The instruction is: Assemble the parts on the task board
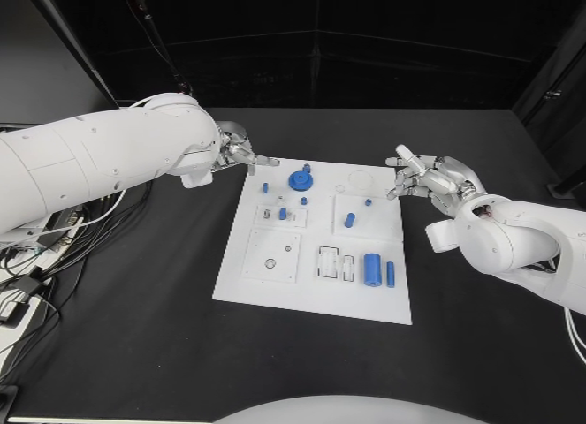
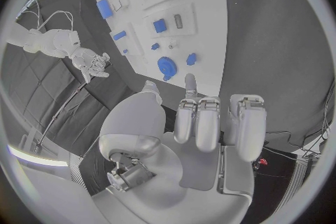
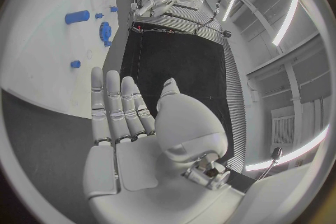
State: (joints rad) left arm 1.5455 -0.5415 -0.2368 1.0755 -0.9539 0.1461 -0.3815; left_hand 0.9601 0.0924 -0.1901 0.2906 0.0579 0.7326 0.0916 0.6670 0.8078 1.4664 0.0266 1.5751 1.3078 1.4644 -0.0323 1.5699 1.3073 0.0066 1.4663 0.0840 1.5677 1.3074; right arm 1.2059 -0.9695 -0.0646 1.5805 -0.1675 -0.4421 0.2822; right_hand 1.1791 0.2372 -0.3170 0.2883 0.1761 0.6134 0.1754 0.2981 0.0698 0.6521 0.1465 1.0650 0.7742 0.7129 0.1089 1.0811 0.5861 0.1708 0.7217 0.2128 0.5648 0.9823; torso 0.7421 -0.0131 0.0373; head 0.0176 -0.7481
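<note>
**Both robot hands empty at the far end of the board**

The white task board [image 1: 312, 243] lay mid-counter [image 1: 140, 353], with blue parts in its far and near-right recesses: a round disc [image 1: 300, 180] at the far edge, a fat cylinder [image 1: 372, 265] and a thin rod [image 1: 391, 273] near right. A rectangular recess [image 1: 330, 261] beside them looked unfilled. The left robot hand [image 1: 235, 150] hovered at the far-left corner, the right robot hand [image 1: 427, 177] at the far-right; both held nothing, only the right hand's fingers apart. Best, I judged, to pinch one small part squarely before lifting.
</note>
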